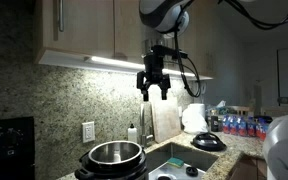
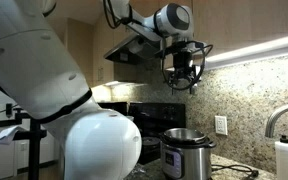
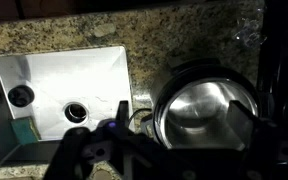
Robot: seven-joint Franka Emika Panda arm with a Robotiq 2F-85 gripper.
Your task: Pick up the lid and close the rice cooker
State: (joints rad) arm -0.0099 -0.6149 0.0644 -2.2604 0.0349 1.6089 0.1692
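The rice cooker [image 1: 114,157] stands open on the granite counter beside the sink, its steel inner pot shining inside a black rim. It also shows in the other exterior view [image 2: 187,152] and fills the right of the wrist view [image 3: 184,76]. My gripper [image 1: 153,90] hangs high above it, open, with nothing between its fingers. It shows against the wall cabinets too [image 2: 184,80], and from the wrist [image 3: 182,110] its dark fingers frame the pot far below. A dark round thing on the far side of the sink looks like the lid [image 1: 206,142]. It is out of the wrist view.
A steel sink [image 3: 64,75] with a drain lies next to the cooker, with a tap [image 2: 277,120] and a soap bottle [image 2: 284,160] behind it. A white rounded lump [image 1: 194,118] and bottles [image 1: 239,125] stand on the counter. Cabinets hang overhead. The robot's white body [image 2: 54,110] fills one side.
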